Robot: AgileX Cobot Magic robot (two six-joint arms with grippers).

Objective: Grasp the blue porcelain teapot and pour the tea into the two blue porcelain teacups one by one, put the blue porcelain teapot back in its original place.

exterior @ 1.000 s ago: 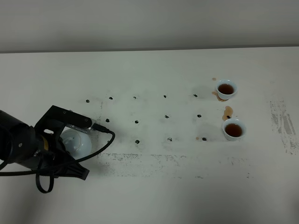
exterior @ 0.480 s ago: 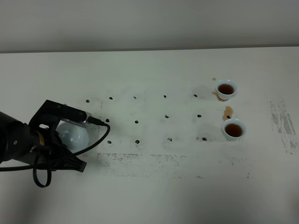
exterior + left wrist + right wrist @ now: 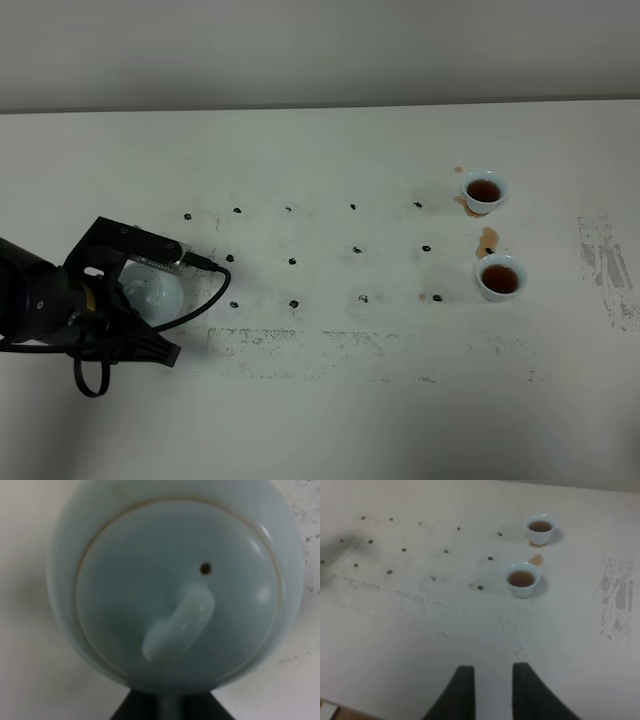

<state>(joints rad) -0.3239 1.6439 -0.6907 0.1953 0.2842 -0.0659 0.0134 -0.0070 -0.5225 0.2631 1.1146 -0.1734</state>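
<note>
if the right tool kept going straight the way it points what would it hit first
Most likely bare table. The right tool points down and ahead, and nothing lies on the table before the nearer teacup, further along that line. Depth is hard to judge.

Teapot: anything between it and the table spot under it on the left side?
Nothing visible. The blue porcelain teapot sits at the left end effector, and the table around it shows only dark marks. Both teacups stand far off on the right, already filled.
</note>
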